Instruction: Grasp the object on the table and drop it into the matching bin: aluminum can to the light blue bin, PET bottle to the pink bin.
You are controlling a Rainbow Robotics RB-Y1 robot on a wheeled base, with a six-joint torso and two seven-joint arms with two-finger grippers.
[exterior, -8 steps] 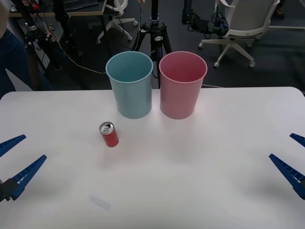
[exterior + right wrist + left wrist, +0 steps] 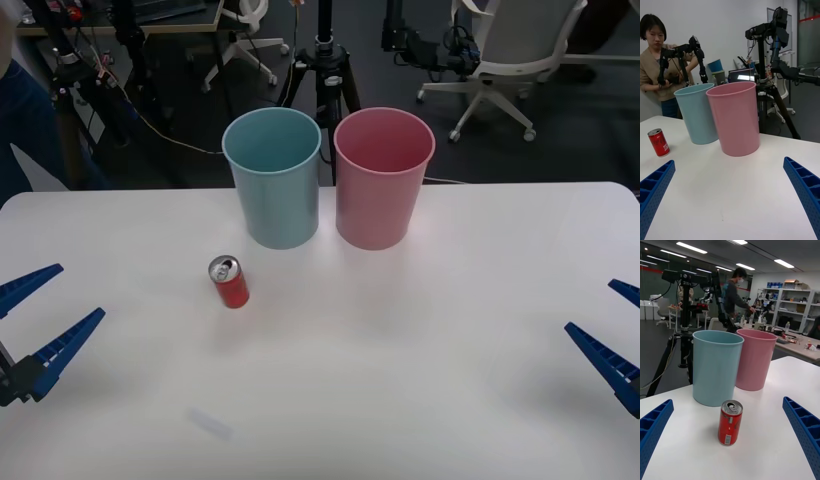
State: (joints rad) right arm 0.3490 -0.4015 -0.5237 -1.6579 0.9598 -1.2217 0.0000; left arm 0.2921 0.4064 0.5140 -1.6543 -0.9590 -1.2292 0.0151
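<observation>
compared with the frame half a second before, only the left gripper [image 2: 40, 325] has shifted, a little forward and inward over the table's left edge; the can, both bins and the right gripper [image 2: 622, 335] sit where they were.

left gripper: blue ribbed fingers spread wide, nothing between them. its wrist view looks straight down the gap at the aluminum can [image 2: 730, 422], which suggests the arm is being lined up so that the open fingers can pass either side of the can. it is well apart from the can, so the reach appears barely begun.

right gripper: at the table's right edge, fingers likewise spread wide and empty, far from the can. it seems to be waiting, since the can lies on the left half of the table [image 2: 400, 380].

aluminum can [image 2: 229, 282]: upright on the table, silver top and pull tab facing up, free of any grip. it stands in front of the light blue bin [image 2: 272, 178], slightly toward the robot's left, near but not touching it. standing upright, it offers its round side wall to a sideways pinch.

bins: the light blue bin and the pink bin [image 2: 384, 178] stand side by side at the far middle of the table, rims up and open, very close together. the blue one, the can's proper target, is the nearer to the can, so the carry should be short; the closeness of the two rims leaves some risk of a drop into the wrong bin.
</observation>
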